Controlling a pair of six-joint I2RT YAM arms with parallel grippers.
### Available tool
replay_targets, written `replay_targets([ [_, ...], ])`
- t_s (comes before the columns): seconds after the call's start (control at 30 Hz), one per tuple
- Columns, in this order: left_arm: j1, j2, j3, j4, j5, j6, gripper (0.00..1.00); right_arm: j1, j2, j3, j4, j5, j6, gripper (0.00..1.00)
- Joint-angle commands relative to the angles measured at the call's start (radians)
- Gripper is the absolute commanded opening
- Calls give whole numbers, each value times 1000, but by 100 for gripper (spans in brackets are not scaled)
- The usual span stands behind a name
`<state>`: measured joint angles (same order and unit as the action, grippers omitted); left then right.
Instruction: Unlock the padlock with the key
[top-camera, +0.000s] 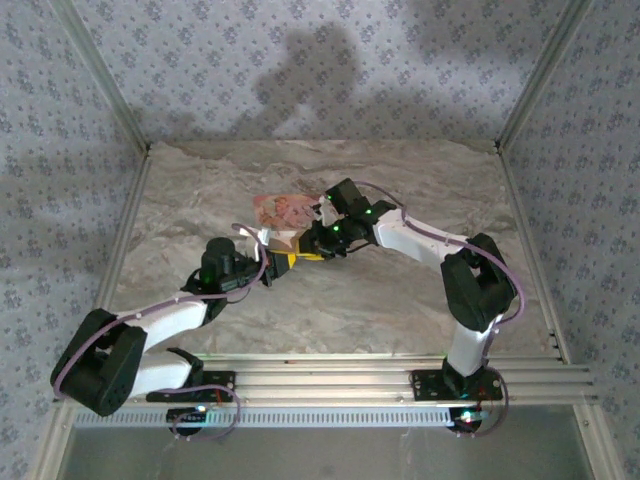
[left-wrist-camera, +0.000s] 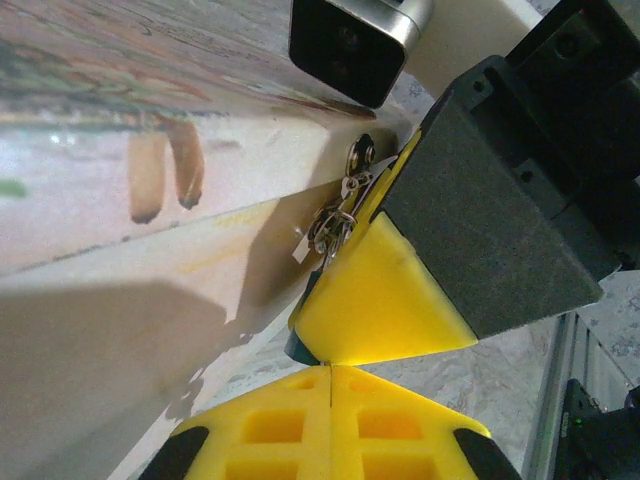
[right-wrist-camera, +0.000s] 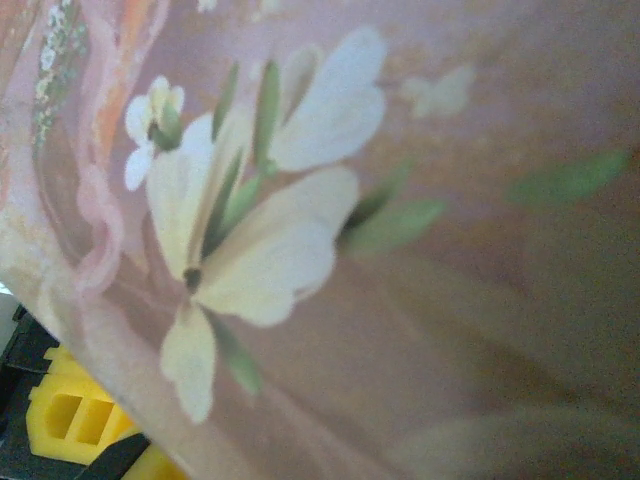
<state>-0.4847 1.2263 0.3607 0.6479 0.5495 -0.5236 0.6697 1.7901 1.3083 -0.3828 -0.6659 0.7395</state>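
The padlock (left-wrist-camera: 297, 348) shows as a small teal edge hanging below the silvery hasp and rings (left-wrist-camera: 340, 215) on the front of the pink floral box (top-camera: 280, 210). My right gripper (top-camera: 306, 250) reaches in from the right. Its yellow finger (left-wrist-camera: 385, 295) lies over the padlock and hides most of it. My left gripper (left-wrist-camera: 330, 372) is shut, tips touching the padlock's underside. A thin dark sliver in the seam between its pads looks like the key; the rest of the key is hidden. In the top view the left gripper (top-camera: 283, 262) meets the right one at the box's front.
The box's floral lid (right-wrist-camera: 400, 250) lies very close under the right wrist camera, with the left gripper's yellow fingers (right-wrist-camera: 75, 420) at the lower left. The box's pale side wall (left-wrist-camera: 150, 250) runs along the left. Aluminium frame rails (top-camera: 400, 378) border the marble table's near edge.
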Motion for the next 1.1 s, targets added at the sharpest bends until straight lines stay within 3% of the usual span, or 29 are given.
replay_targets([
  [0.0,-11,2,19,112,-25,34,0,32,-34,-7,22,-149,30,0],
  [0.2,-13,-65,-32,84,-49,35,0,13,-6,-6,-7,-18,28,0],
  [0.53,-9,-397,-103,-284,-131,104,0,85,184,17,63,227,27,0],
  [0.57,-7,-428,-107,-317,-139,107,0,92,191,11,76,243,34,7],
  [0.63,-4,-494,-112,-377,-152,108,0,107,192,-8,103,274,52,34],
  [0.67,-3,-516,-109,-401,-155,108,0,113,186,-15,110,285,58,43],
  [0.73,0,-550,-95,-455,-156,109,0,128,154,-31,123,308,65,58],
  [0.8,1,-563,-74,-494,-154,109,0,137,108,-51,128,324,66,67],
  [0.97,10,-553,-15,-504,-131,56,0,140,-74,-181,175,388,100,66],
  [1.07,22,-525,13,-450,-104,-22,0,135,-222,-297,300,437,162,62],
])
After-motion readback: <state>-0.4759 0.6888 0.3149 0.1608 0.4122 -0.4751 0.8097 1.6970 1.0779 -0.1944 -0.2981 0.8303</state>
